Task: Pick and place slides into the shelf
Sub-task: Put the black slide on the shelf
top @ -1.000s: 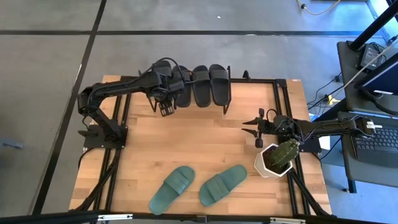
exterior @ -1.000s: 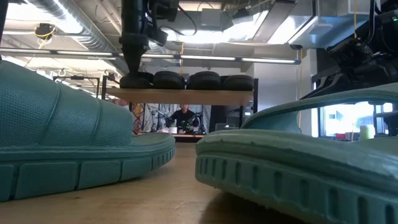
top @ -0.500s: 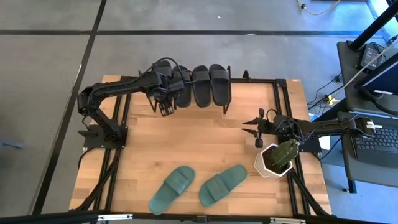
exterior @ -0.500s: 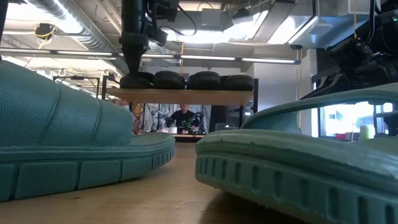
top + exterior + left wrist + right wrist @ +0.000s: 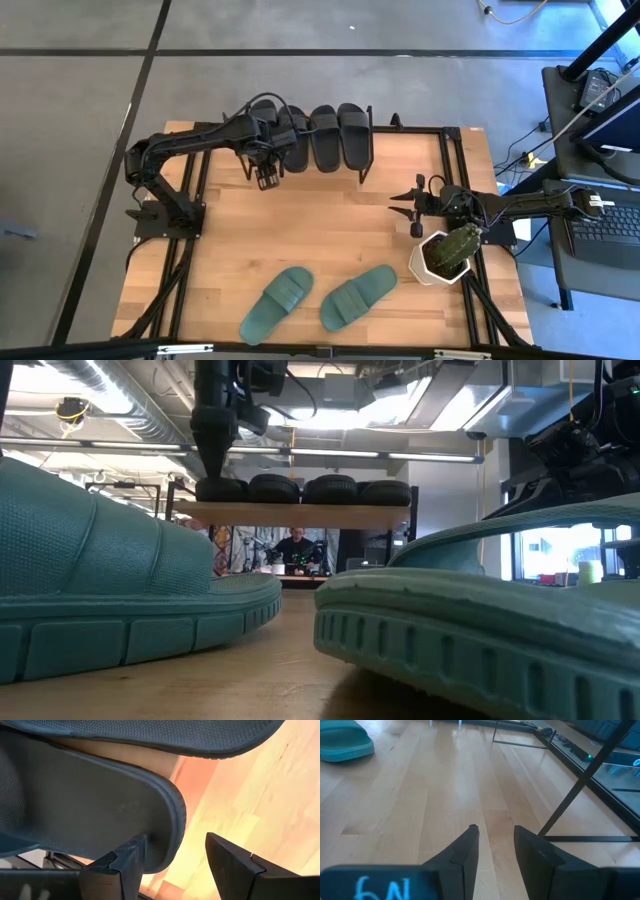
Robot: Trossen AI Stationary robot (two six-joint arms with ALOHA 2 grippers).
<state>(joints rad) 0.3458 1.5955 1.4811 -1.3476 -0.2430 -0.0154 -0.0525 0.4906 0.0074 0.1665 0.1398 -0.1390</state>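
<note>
Now, four black slides (image 5: 310,135) are lined up on the shelf (image 5: 290,515).
Left gripper (image 5: 266,176) fingers are parted around the leftmost slide's edge; right gripper (image 5: 408,211) fingers are held apart, empty.

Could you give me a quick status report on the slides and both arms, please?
Left gripper jaws open at shelf front. Right gripper idle, empty, near potted cactus. Four black slides shelved; two teal slides on table. Nothing obstructing.

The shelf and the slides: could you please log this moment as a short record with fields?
black slides: four in a row on the shelf
teal slides: two on the table's near part, off the shelf
left gripper: open, at the shelf's left end, by the leftmost black slide
right gripper: open, empty, near the potted cactus
</note>
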